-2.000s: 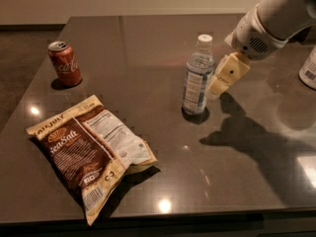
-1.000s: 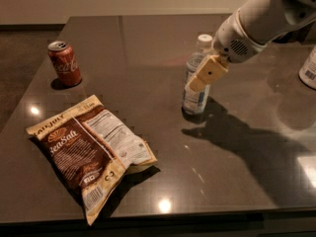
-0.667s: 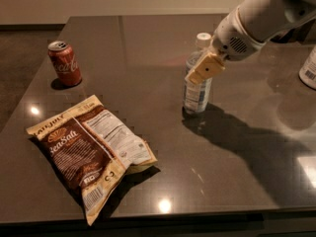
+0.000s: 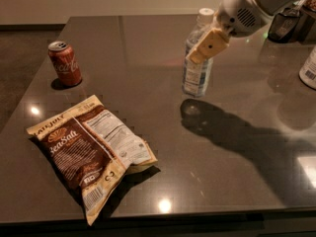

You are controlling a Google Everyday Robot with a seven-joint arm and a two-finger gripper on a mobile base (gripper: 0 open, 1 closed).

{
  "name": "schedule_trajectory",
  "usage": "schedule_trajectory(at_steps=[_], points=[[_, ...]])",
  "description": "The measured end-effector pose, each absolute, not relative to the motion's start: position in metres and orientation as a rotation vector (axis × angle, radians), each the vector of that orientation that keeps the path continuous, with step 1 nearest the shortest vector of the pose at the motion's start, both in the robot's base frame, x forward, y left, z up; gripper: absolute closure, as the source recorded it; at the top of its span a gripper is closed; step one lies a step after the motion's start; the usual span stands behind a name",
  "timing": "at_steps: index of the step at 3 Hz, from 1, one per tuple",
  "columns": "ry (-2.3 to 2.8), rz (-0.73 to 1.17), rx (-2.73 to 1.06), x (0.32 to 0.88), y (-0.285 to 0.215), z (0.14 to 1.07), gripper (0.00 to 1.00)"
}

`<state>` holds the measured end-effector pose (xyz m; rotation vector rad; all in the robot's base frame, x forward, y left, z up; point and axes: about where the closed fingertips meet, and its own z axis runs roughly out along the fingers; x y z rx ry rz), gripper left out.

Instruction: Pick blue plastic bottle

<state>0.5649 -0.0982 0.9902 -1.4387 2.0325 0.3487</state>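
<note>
The blue plastic bottle (image 4: 196,79) is a small clear bluish bottle with a white cap and a blue-and-white label, in the upper middle of the camera view. It hangs slightly above the dark table (image 4: 148,43), its shadow lying apart below it. My gripper (image 4: 198,53) comes in from the upper right and is shut on the bottle's upper body. One tan finger (image 4: 210,44) lies across the bottle's front; the other is hidden behind it.
A red soda can (image 4: 64,63) stands at the left. A brown chip bag (image 4: 91,152) lies at the front left. A white container with a barcode (image 4: 310,68) is at the right edge, with dark objects (image 4: 286,26) behind it.
My gripper moved from the bottle's right side onto it and closed around its upper body. The bottle has risen off the table.
</note>
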Motion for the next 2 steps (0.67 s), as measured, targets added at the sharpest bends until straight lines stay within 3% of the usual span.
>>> schedule_trajectory(at_steps=[2], points=[[1.985,0.365,-1.465,0.5666,-0.0946,1.0245,1.0]])
